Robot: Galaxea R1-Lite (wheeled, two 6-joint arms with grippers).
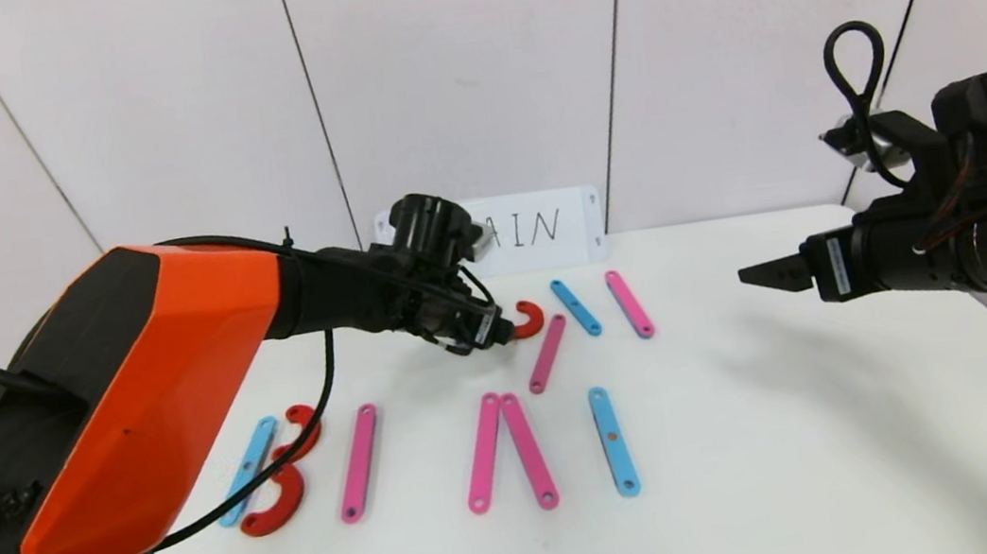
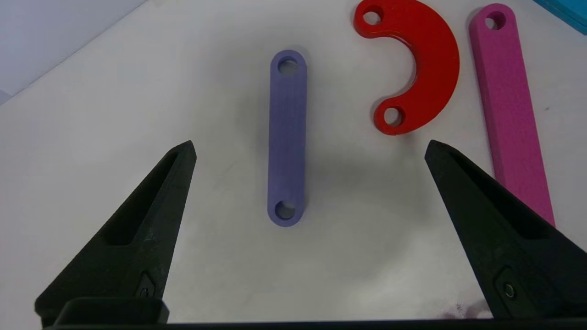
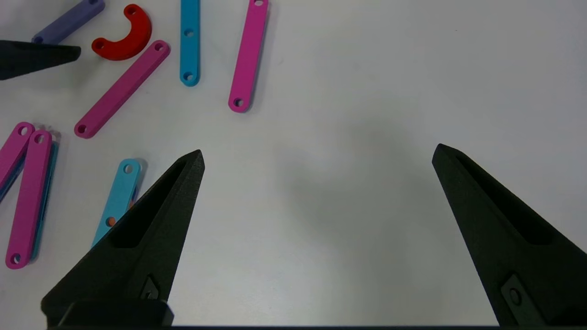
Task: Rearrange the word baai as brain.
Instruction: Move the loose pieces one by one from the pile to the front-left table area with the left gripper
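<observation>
I am hovering my left gripper wide open and empty over a matte purple strip, flat with a hole at each end, lying beside a glossy red arc behind the lettered row. My arm is hiding that strip from the head view and covering part of the card. My right gripper is hanging open over bare table, holding nothing.

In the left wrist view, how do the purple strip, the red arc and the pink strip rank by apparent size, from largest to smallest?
1. Pink strip: longest and widest, though its lower end is hidden behind a gripper finger.
2. Purple strip: fully visible, narrower and somewhat shorter.
3. Red arc: shortest end to end, but broader than the purple strip.
</observation>
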